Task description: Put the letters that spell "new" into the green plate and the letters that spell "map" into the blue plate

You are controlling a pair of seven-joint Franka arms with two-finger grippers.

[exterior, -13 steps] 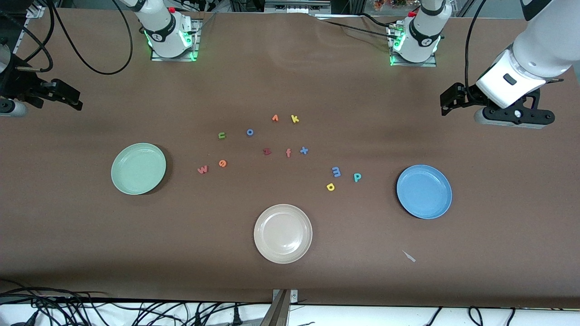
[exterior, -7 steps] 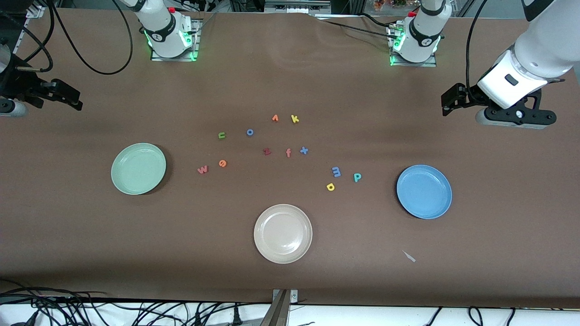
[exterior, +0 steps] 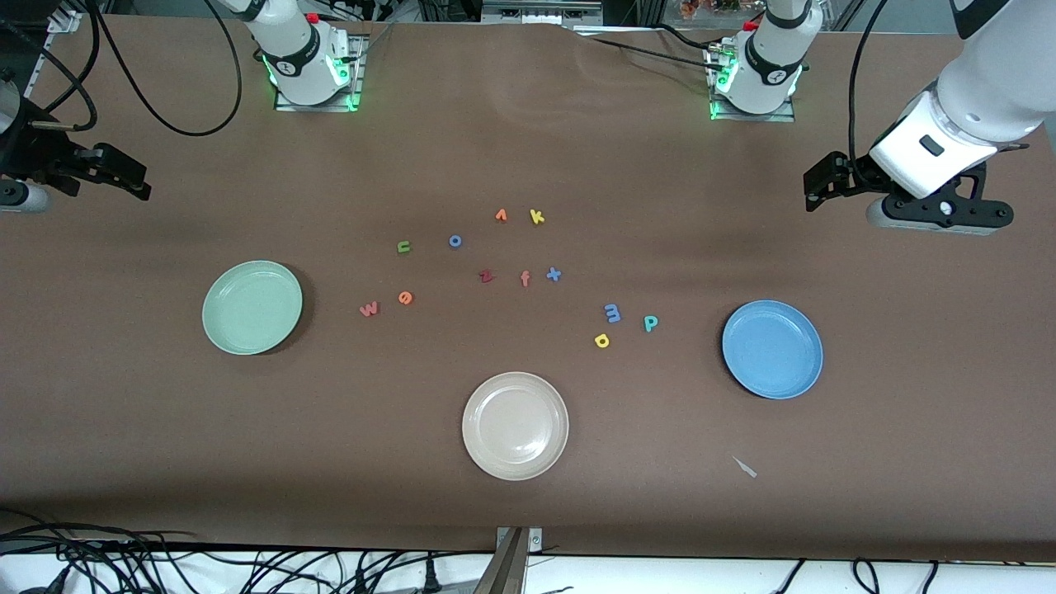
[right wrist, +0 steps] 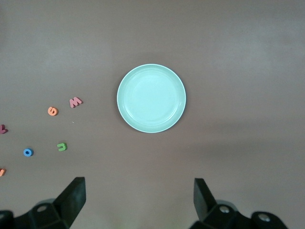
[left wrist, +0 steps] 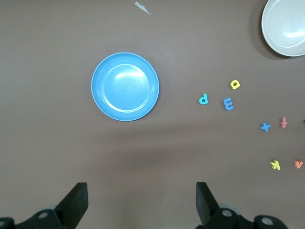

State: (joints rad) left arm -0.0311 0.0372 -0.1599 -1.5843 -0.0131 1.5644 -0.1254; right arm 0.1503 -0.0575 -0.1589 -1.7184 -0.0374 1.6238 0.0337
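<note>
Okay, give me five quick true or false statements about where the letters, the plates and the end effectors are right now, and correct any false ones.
1. The green plate has no letters in it. True.
2. The teal p lies in the blue plate. False: it lies on the table beside that plate.
3. Both end effectors are open and hold nothing. True: the left end effector and the right end effector stand wide apart.
4. The orange e lies between the w and the green plate. False: the w is closer to the plate.
5. The beige plate is the plate nearest the front camera. True.
</note>
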